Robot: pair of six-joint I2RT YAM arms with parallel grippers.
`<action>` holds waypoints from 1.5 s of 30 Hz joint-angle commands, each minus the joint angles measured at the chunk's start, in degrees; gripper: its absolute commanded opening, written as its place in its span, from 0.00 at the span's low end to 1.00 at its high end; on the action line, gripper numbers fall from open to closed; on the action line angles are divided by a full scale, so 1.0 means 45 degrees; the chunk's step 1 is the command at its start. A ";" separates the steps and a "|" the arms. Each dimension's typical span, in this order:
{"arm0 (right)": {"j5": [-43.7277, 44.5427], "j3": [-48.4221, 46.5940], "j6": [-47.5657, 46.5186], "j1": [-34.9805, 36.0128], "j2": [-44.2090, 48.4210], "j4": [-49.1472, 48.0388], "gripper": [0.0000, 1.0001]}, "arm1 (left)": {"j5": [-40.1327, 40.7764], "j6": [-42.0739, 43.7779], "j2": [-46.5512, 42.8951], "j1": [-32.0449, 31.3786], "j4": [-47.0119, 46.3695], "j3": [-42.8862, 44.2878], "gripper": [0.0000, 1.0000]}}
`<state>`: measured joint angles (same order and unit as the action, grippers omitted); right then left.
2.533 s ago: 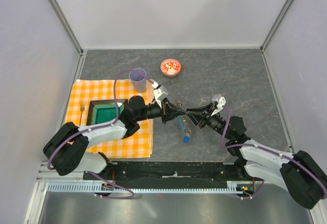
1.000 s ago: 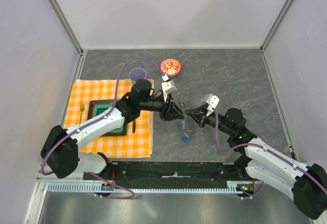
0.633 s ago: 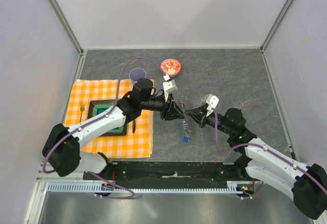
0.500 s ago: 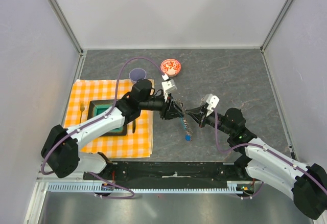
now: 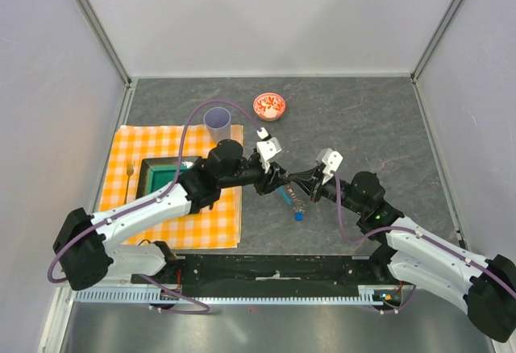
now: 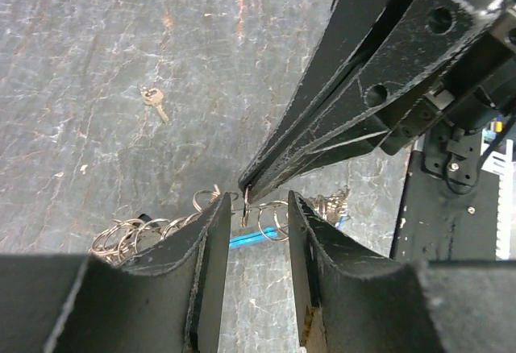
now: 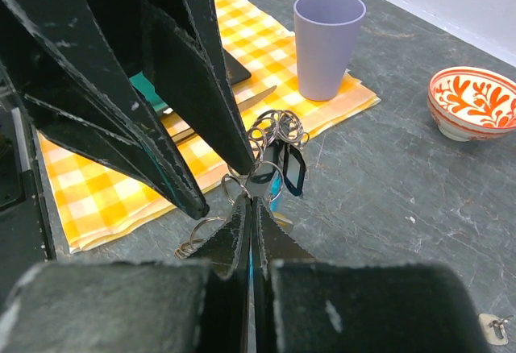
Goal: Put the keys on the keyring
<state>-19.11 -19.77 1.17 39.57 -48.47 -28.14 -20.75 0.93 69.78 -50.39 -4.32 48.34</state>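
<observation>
Left jaws: apart, the two black fingers [image 6: 205, 272] stand either side of a clear gap, with nothing visibly clamped between them
Right jaws: pressed together, their tips reach into that gap and are clamped on a small silvery ring [image 6: 245, 197]
Arms: both reach inward over the middle of the bench [image 5: 363, 119], tips almost nose to nose; the left arm comes across the cloth, the right arm from the near right
Keys: gathered in a bunch of rings and keys [image 7: 274, 131] right at the two sets of tips; a black tag [image 7: 292, 169] hangs in it and a blue tag [image 5: 297, 216] sits at its near end
Keyring: its light-blue piece [image 5: 284, 196] shows just below the tips, to the right of the cloth's edge; how the wire loop runs I cannot tell
Loose key: a single key [image 6: 153, 101] lies flat on the bench, well apart from the bunch
Cloth: orange checked cloth [image 5: 161, 139] on the left of the bench, carrying a green tray [image 5: 161, 180] and a fork [image 5: 129, 172]
Cup: lilac cup [image 5: 217, 119] upright at the cloth's far right corner
Bowl: small red patterned bowl [image 5: 269, 105] on bare bench, right of the cup and beyond the arms
</observation>
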 commanded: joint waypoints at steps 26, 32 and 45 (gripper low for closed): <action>0.0362 -0.0490 -0.0162 0.0464 0.0048 -0.1070 0.00 | 0.1275 0.0789 0.0412 -0.0034 0.0002 0.0392 0.37; 0.0146 -0.0451 -0.0553 0.0464 0.0145 -0.1090 0.00 | -0.0581 0.1140 0.0178 0.0494 0.0002 0.0196 0.39; -0.0166 -0.0509 -0.0533 0.0464 0.0185 -0.1110 0.00 | -0.2673 0.2039 0.0509 0.0690 0.0881 0.0566 0.41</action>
<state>-18.39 -20.10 -0.71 41.41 -48.77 -27.31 -28.69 6.85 71.79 -47.42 -1.04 49.10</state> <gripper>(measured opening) 0.006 0.414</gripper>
